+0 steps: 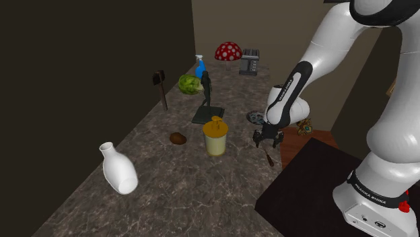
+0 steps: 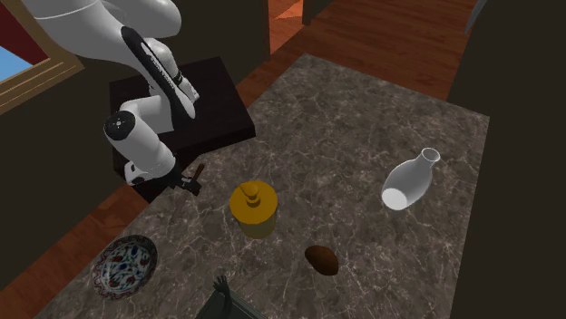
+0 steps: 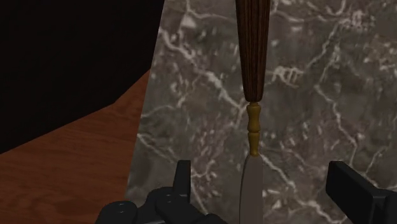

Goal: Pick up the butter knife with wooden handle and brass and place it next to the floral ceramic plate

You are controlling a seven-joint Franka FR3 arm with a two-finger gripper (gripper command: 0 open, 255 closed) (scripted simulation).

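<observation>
The butter knife [image 3: 253, 76] lies flat on the marble counter close to its edge, with a dark wooden handle, a brass neck [image 3: 253, 127] and a pale blade. My gripper [image 3: 264, 184] hangs just above it, open, the blade lying between the fingers [image 3: 183, 179] without touching either. In the shoulder view the gripper [image 1: 266, 140] is over the knife [image 1: 270, 159], near the counter's right edge. The floral plate [image 1: 256, 116] sits just beyond the gripper; in the second exterior view the plate [image 2: 127, 265] is left of and below the gripper [image 2: 188, 179].
A yellow lidded jar [image 1: 215, 137] stands close to the gripper's left. Farther off are a brown lump [image 1: 178, 138], a tipped white vase [image 1: 118, 168], a dark stand [image 1: 207, 108], a lettuce [image 1: 190, 84], a toaster [image 1: 250, 62] and a red mushroom [image 1: 228, 51]. Wooden floor [image 3: 70, 165] lies beyond the counter edge.
</observation>
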